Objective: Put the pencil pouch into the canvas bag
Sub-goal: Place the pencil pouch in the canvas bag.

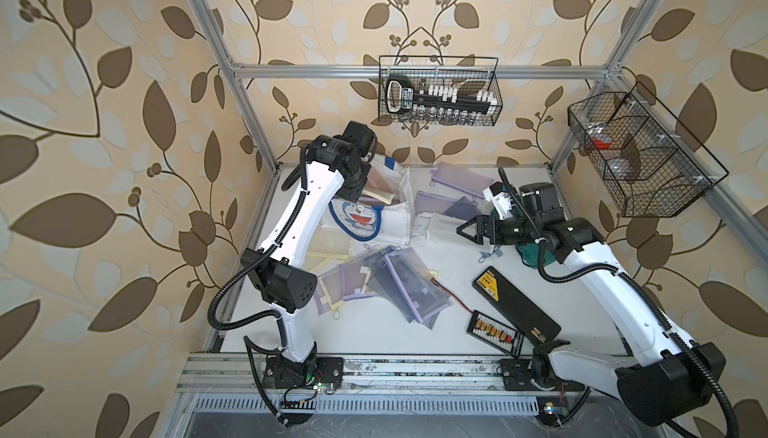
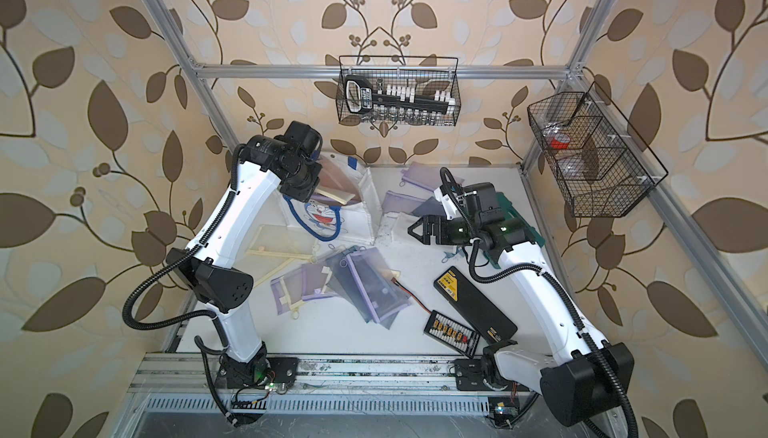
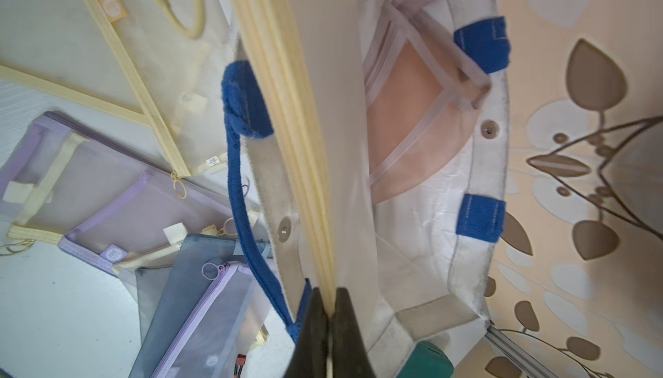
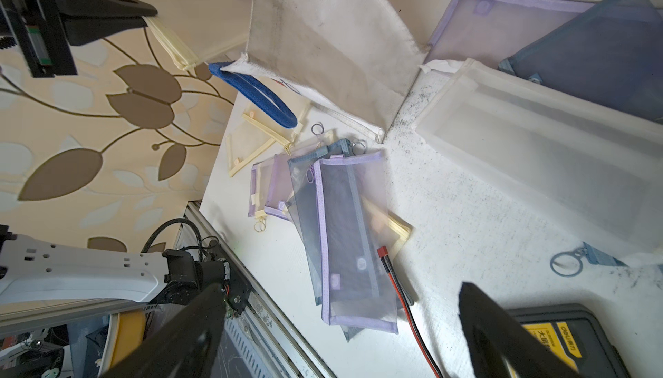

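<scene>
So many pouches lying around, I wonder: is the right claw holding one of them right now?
No, the right claw stands wide open in its wrist view, with nothing gripped in it.

canvas bag [image 3: 430,236]: matt woven cloth | pencil pouch [image 3: 323,107]: translucent mesh fabric | table [image 1: 365,332]: matt, scuffed

The light was bright, soft and even, leaving only faint shadows on the white table [image 1: 374,323]. Both top views slanted the frame posts [image 1: 199,12] toward the edges. In my left wrist view the pencil pouch [image 3: 315,125] looked smeared, perhaps too close to focus. In the right wrist view the fingertips [image 4: 502,340] of my right gripper [image 4: 341,286] were dark blurs.
</scene>
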You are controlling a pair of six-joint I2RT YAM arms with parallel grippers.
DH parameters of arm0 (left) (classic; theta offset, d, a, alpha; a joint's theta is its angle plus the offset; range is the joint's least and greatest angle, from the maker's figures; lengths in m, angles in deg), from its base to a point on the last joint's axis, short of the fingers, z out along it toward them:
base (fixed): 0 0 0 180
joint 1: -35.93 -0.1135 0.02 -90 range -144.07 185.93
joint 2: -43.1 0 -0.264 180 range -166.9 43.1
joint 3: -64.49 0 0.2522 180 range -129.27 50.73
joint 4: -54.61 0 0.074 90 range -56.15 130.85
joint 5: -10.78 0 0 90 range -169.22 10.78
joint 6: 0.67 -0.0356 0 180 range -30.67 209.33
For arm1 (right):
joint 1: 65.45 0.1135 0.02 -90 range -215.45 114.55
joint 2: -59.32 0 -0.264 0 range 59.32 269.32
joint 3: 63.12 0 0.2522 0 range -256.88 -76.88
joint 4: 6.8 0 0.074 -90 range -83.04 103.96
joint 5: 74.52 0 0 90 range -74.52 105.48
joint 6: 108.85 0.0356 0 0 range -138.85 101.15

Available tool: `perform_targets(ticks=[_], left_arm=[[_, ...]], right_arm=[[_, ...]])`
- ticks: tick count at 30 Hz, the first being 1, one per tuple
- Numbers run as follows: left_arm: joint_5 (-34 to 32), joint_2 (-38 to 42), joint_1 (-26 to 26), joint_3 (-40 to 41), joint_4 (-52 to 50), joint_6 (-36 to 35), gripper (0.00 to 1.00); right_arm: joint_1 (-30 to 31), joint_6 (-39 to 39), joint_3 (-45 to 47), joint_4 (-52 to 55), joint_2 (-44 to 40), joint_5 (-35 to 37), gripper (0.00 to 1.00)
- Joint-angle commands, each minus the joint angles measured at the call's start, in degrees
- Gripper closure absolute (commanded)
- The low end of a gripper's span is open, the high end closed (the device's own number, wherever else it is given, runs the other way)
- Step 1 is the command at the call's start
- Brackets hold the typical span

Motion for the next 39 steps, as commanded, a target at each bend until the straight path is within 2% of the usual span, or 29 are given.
perform_targets(ticks=[1,8,14,17,24,26,29,32,34,36,39], left_arm=[[0.4,-0.1,-0.3,1.6,0.7,1.6,1.00],[0.8,-5.4,-0.4,0.4,2.7,0.3,1.00],[2.1,-7.9,-1.2,0.4,3.3,-1.7,0.89],[1.5,-7.8,-1.2,-2.0,3.0,-4.7,0.75],[2.9,-3.6,-1.2,-5.0,3.3,-15.1,0.30],[5.0,-0.9,-1.0,-3.3,4.1,-18.8,0.24],[8.9,5.7,0.4,4.4,8.3,-25.5,0.18],[12.7,15.7,4.1,18.8,15.6,-32.4,0.16],[17.7,24.5,6.6,30.5,22.9,-34.5,0.20],[22.4,32.4,9.0,41.6,28.2,-35.8,0.30],[23.8,40.9,13.9,55.2,31.8,-33.9,0.32]], right_arm=[[0.0,-1.2,-1.7,0.4,1.0,0.6,0.00],[-0.1,-1.4,-1.1,0.3,1.0,0.9,0.00],[-0.2,-2.9,-1.7,1.8,0.4,2.7,0.00],[-0.3,-3.2,-1.5,2.0,0.4,2.9,0.00],[-0.3,-2.7,-1.0,0.9,1.2,2.0,0.00],[-0.3,-2.7,-0.7,0.6,1.4,1.9,0.00],[-0.3,-2.6,0.5,-0.2,1.9,1.0,0.00],[-0.2,-2.6,2.3,-1.3,3.1,-1.2,0.00],[0.3,-3.0,3.2,-1.5,4.3,-2.1,0.00],[1.5,-3.4,4.0,-2.3,5.6,-2.8,0.00],[4.2,-4.1,5.4,-4.5,8.9,-4.7,0.02]])
